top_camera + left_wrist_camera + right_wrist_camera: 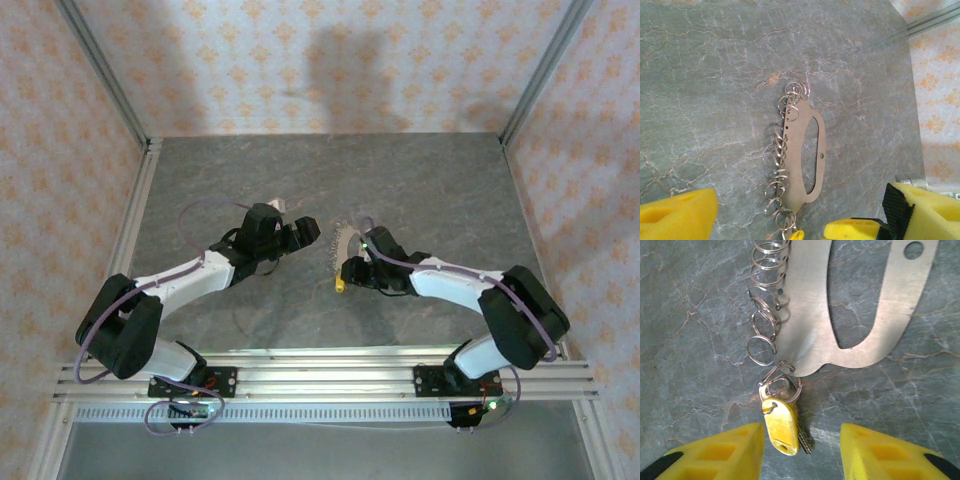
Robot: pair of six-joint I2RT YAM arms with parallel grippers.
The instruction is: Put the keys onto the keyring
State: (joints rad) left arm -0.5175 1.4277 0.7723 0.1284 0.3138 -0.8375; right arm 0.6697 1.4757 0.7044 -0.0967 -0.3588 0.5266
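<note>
A small key (805,437) with a yellow plastic tag (781,427) lies flat on the table. It hangs from the end wire keyring (785,386) of a flat grey metal plate (810,305), whose edge carries several more split rings (762,320). My right gripper (802,452) is open, one yellow finger on each side of the tag and key, touching neither. My left gripper (802,212) is wide open well above the table, to the left of the plate (799,165), holding nothing. From the top view the plate (345,240) lies between my left gripper (305,232) and my right gripper (345,272).
The grey marbled table (420,180) is bare around the plate. Patterned walls (330,60) and aluminium posts close off the back and both sides. The arm-base rail (320,375) runs along the near edge.
</note>
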